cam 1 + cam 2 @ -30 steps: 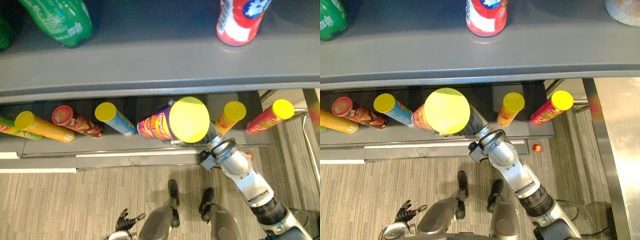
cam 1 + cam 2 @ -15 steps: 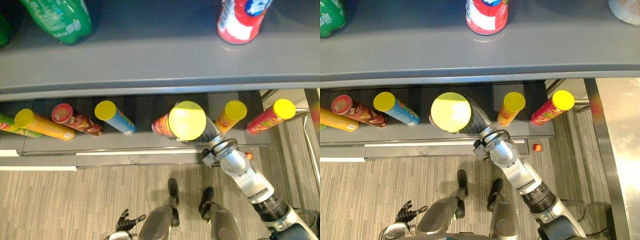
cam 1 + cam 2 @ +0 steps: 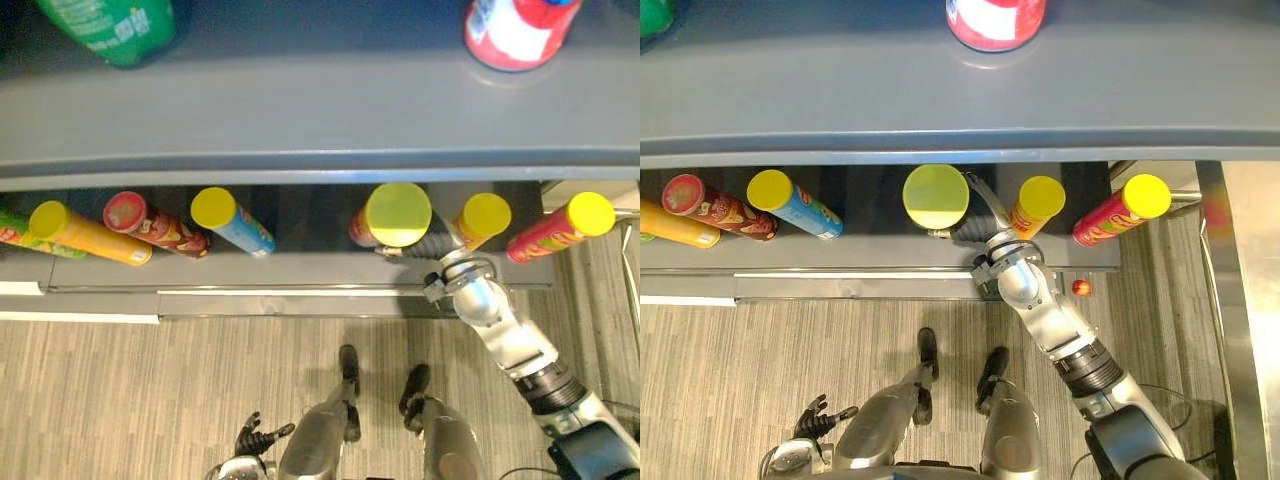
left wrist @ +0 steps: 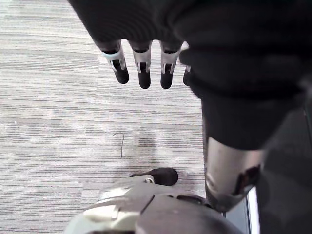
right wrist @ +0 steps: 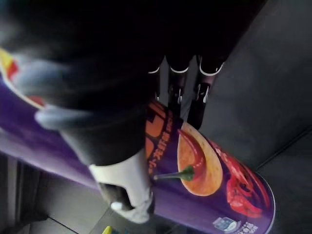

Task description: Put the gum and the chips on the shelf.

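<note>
Right wrist view | right hand [image 5: 124, 165] wrapped round purple chips can [image 5: 219, 170] | left hand [image 4: 141, 29] relaxed above floor [image 4: 48, 122]

Under the fingers [image 5: 199, 100] of the right hand [image 5: 124, 183] you see the chips can [image 5: 209, 180]: a glossy, smooth printed skin, with a smooth yellow plastic lid [image 3: 398, 213]. Past them the shelf [image 5: 253, 73] is dull, smooth grey. Beyond the fingers of the left hand [image 4: 146, 29], the floor [image 4: 58, 112] looks like rough ribbed carpet.
</note>
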Controlling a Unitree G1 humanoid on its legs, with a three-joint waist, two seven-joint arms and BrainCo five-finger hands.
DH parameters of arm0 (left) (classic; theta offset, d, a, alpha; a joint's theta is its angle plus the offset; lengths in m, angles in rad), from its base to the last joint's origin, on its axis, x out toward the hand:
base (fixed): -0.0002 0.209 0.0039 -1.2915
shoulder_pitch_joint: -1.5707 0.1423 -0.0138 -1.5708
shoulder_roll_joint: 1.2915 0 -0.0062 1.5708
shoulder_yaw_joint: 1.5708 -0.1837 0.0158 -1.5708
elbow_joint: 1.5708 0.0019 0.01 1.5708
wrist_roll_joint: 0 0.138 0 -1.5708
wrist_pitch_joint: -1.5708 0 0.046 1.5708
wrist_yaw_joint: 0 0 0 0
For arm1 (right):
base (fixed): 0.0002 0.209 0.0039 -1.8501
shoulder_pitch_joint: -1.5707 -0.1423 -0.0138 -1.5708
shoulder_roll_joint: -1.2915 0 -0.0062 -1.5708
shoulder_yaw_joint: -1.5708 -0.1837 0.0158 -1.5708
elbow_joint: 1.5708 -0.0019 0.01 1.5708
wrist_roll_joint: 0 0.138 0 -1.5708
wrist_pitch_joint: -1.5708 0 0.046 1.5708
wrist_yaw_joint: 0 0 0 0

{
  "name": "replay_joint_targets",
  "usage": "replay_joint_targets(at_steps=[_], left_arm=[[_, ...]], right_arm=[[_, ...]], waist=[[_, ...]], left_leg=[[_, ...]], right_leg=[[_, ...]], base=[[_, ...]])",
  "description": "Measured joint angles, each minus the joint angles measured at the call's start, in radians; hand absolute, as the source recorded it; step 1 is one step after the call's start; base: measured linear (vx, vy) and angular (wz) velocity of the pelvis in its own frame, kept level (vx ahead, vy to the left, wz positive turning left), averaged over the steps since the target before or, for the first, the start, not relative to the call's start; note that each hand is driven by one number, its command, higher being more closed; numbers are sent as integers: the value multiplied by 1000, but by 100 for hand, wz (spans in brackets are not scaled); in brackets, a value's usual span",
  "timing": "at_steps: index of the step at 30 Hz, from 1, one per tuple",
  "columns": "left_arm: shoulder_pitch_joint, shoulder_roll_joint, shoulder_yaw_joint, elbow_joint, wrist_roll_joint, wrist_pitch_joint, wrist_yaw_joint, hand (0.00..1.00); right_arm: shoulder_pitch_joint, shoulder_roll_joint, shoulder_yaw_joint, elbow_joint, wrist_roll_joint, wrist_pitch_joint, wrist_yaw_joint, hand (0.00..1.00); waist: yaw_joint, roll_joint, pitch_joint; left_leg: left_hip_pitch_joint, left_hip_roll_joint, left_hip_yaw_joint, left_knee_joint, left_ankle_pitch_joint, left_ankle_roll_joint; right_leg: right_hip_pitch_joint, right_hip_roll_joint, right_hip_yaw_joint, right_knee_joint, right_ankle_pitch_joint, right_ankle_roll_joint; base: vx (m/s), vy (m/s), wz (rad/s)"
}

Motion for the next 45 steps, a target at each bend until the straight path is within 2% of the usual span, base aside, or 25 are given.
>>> replay_joint_targets(at_steps=[3, 11, 20, 27, 45], left_arm=[[0, 0, -11, -1, 0, 2, -2, 0], [0, 0, -19, -32, 0, 30, -9, 0], [0, 0, -37, -43, 0, 36, -12, 0], [0, 0, -52, -51, 0, 38, -13, 0], [-32, -1, -77, -50, -2, 37, -10, 0]], right_arm=[[-28, -1, -16, 51, -22, 1, -37, 100], [-104, -19, -57, 169, -21, 1, -77, 100], [-171, -37, -67, 257, -21, -1, -77, 100], [-222, -36, -69, 287, -22, -10, -75, 100], [-277, -18, -50, 406, -23, -14, -67, 100]], waist=[[3, 6, 3], [16, 29, 19], [30, 41, 26], [39, 60, 41], [80, 70, 55]], left_leg=[[-2, 0, -1, 0, 2, 2], [-7, 0, -9, 0, 9, 4], [-24, 0, -23, 0, 16, 5], [-27, 0, -23, 0, 16, 5], [-62, 0, -32, 1, 29, 2]], right_leg=[[-1, 0, -1, 0, 0, 0], [-1, 0, -9, 0, 0, 0], [-12, 0, -19, 1, 0, 0], [-19, -2, -16, 11, -1, -2], [-71, -13, -21, 62, -21, -16]], base=[[47, -12, 2], [42, -13, 3], [50, -16, 5], [43, -16, 0], [43, -25, 2]])
